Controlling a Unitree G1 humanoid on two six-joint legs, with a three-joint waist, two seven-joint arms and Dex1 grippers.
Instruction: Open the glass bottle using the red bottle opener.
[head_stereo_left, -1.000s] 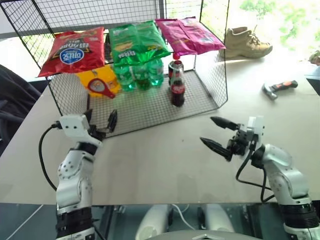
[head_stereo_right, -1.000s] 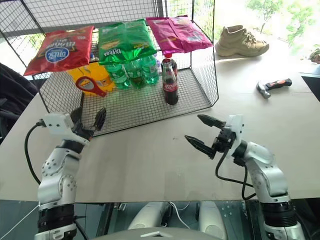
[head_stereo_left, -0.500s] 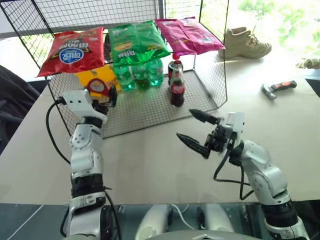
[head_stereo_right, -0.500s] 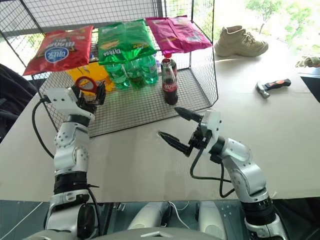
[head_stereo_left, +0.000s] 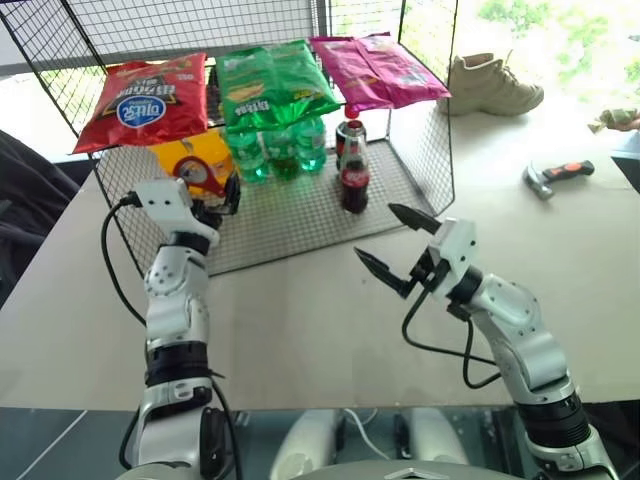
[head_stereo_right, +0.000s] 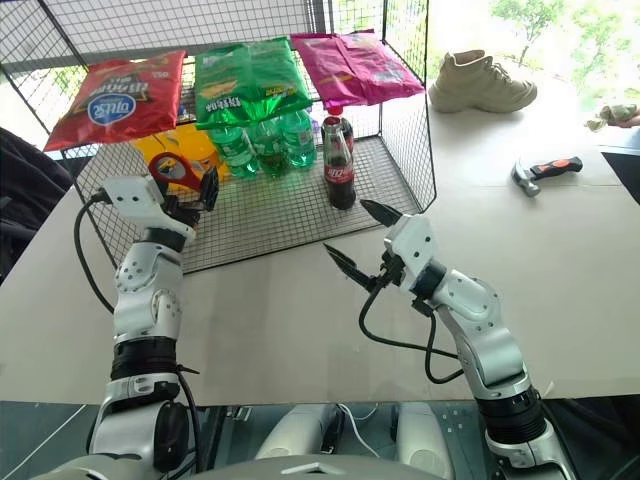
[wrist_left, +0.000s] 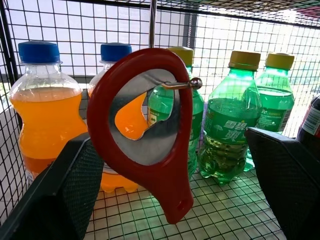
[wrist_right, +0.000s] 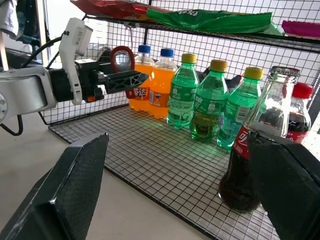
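A wire rack (head_stereo_left: 420, 150) stands at the far side of the tabletop (head_stereo_left: 330, 320), with three snack bags on its upper shelf and bottles on its lower shelf. The glass bottle (head_stereo_left: 355, 178) stands upright near the front right of that lower shelf, just in front of a plastic cola bottle with a red cap (wrist_right: 301, 107). To its left is a group of green bottles (head_stereo_left: 278, 148), and further left are the orange bottles (wrist_left: 47, 115). The red bottle opener (wrist_left: 150, 125) hangs from a small metal hook (wrist_left: 182, 84) at the left end of the rack, ring uppermost and handle pointing down, in front of the orange bottles. The left hand (head_stereo_left: 215, 197) is raised to the rack's left front, its two black fingers spread on either side of the opener without touching it. The right hand (head_stereo_left: 397, 248) hovers above the tabletop in front of the rack's right corner, fingers spread wide and pointing toward the glass bottle, holding nothing. A hammer (head_stereo_left: 558, 177) lies near the right edge of the tabletop, and a tan shoe (head_stereo_left: 493, 85) rests beyond the rack at the far right.
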